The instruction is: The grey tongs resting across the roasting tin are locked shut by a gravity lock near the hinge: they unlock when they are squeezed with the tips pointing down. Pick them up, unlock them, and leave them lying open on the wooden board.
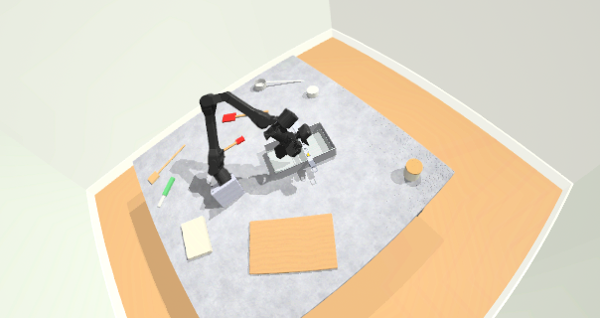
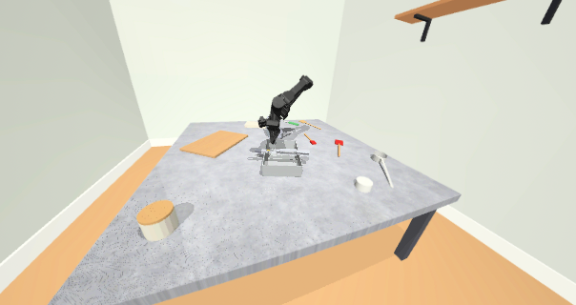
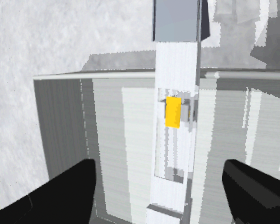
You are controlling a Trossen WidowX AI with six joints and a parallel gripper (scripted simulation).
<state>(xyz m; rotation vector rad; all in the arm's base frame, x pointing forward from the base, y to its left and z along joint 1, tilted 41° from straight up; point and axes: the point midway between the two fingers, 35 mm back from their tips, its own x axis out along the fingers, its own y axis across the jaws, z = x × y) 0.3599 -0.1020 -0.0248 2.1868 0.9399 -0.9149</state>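
tongs lie lengthwise across tin, between open fingers.

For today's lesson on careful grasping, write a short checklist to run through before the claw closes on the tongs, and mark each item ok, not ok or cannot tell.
1. Tongs lie between the two fingers in the wrist view: ok.
2. Claw is open and holds nothing: ok.
3. Tongs rest across the roasting tin: ok.
4. Yellow lock is visible ahead of the claw: ok.
5. Fingers are low enough to catch the tongs: cannot tell.
6. Wooden board has nothing lying on it: ok.
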